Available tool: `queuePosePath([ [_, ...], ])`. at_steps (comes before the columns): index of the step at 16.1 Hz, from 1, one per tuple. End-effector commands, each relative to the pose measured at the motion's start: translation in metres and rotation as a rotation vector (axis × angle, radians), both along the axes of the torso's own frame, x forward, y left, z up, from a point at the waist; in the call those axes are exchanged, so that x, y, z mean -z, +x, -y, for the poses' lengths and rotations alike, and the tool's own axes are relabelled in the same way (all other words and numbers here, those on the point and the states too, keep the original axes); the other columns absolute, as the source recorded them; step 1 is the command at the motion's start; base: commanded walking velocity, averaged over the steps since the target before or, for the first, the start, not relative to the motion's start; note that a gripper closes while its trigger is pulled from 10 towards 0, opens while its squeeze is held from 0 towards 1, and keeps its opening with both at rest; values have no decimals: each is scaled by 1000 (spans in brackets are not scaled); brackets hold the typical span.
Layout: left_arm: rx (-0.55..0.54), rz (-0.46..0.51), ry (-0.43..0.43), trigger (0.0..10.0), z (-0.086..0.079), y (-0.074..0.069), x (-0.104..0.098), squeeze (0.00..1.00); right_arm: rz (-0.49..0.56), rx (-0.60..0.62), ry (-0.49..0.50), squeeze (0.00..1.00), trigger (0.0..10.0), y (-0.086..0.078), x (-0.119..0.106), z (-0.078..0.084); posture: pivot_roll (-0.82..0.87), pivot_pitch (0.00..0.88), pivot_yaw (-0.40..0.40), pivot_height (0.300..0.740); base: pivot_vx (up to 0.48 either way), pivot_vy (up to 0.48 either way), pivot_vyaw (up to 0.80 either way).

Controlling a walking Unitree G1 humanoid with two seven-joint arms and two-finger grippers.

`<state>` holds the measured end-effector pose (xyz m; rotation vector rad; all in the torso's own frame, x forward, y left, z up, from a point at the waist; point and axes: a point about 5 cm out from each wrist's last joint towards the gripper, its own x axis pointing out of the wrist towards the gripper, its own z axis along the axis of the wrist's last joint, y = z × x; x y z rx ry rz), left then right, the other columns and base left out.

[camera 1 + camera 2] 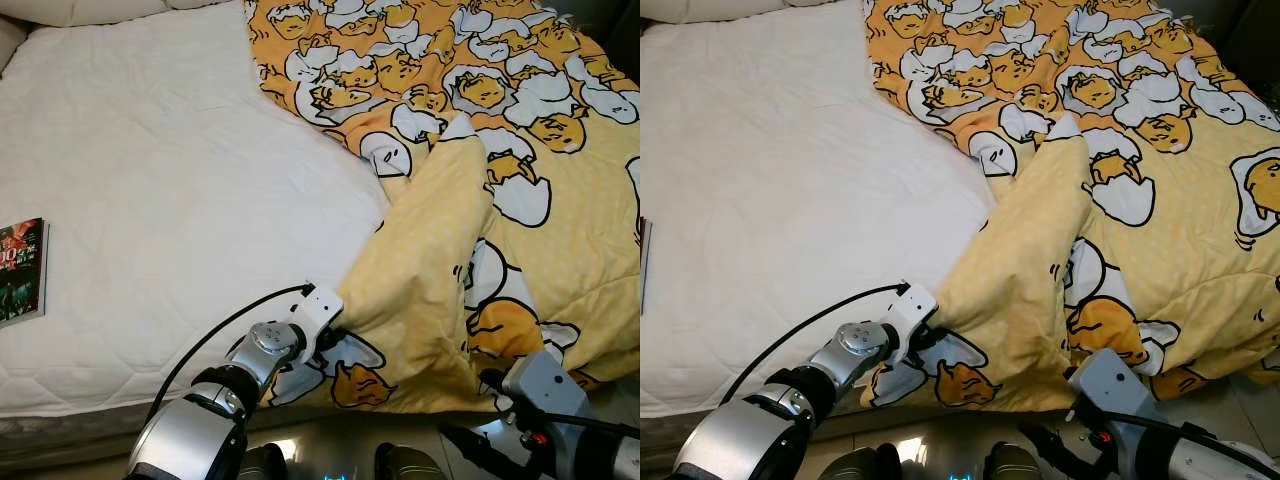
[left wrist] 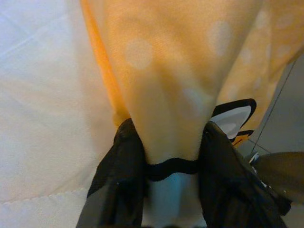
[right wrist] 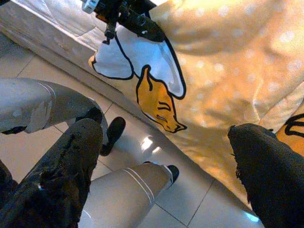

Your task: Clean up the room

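A yellow blanket (image 1: 480, 150) printed with egg characters covers the right half of the bed, its near corner folded over so the dotted yellow underside (image 1: 420, 290) shows. My left gripper (image 1: 335, 335) is shut on that folded corner at the bed's front edge; in the left wrist view the fabric (image 2: 171, 95) is pinched between both black fingers (image 2: 121, 175). My right gripper (image 3: 166, 161) hangs open above and just past the mattress edge at the lower right, above the floor, with nothing between its fingers (image 3: 61, 175).
The white quilted mattress (image 1: 160, 180) lies bare on the left half. A book (image 1: 20, 270) rests near its left edge. Pale pillows (image 1: 70, 10) line the far side. Glossy tiled floor (image 3: 180, 204) runs along the bed's front, where my feet stand.
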<state>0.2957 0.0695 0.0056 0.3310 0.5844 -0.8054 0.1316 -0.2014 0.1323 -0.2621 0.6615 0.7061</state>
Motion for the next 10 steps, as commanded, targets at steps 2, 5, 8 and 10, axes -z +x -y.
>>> queuePosePath([
  [2,7,-37,12,0,-6,-5,6,0,-14,3,10,0,10000,1,5,-3,-282,145,74,740,0,0,0],
  [5,112,-63,-3,0,-9,-6,3,0,26,94,-50,0,10000,20,19,3,-221,108,84,740,0,0,0],
  [8,213,-79,-19,0,-16,-4,-2,0,73,180,-46,0,10000,48,30,6,-131,43,84,740,0,0,0],
  [10,256,-60,-12,0,-30,0,-8,0,103,197,-23,0,10000,65,35,1,-82,7,83,740,0,0,0],
])
